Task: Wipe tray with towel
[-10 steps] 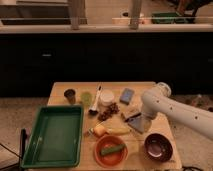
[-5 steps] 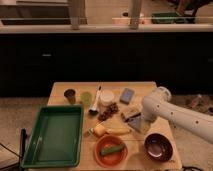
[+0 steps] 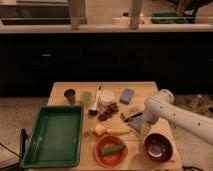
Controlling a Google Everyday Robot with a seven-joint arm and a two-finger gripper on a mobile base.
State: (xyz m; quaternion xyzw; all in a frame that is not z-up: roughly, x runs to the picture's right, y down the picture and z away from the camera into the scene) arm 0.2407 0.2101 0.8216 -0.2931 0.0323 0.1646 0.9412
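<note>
The green tray point(image 3: 54, 135) lies on the left part of the wooden table and holds nothing. A small blue-grey folded pad point(image 3: 127, 95) lies at the back of the table, right of the middle; I cannot tell whether it is the towel. My white arm point(image 3: 170, 117) reaches in from the right. My gripper point(image 3: 136, 122) hangs low over the table right of centre, next to a tan packet point(image 3: 131, 111), well away from the tray.
An orange plate point(image 3: 111, 150) with a green vegetable sits at the front. A dark bowl point(image 3: 158, 146) is at the front right. A banana point(image 3: 112, 131), a white cup point(image 3: 106, 97), a green cup point(image 3: 87, 97), a dark cup point(image 3: 70, 95) and a brush point(image 3: 95, 102) crowd the middle.
My arm and gripper have drifted slightly down toward the table. Nothing on the table has moved.
</note>
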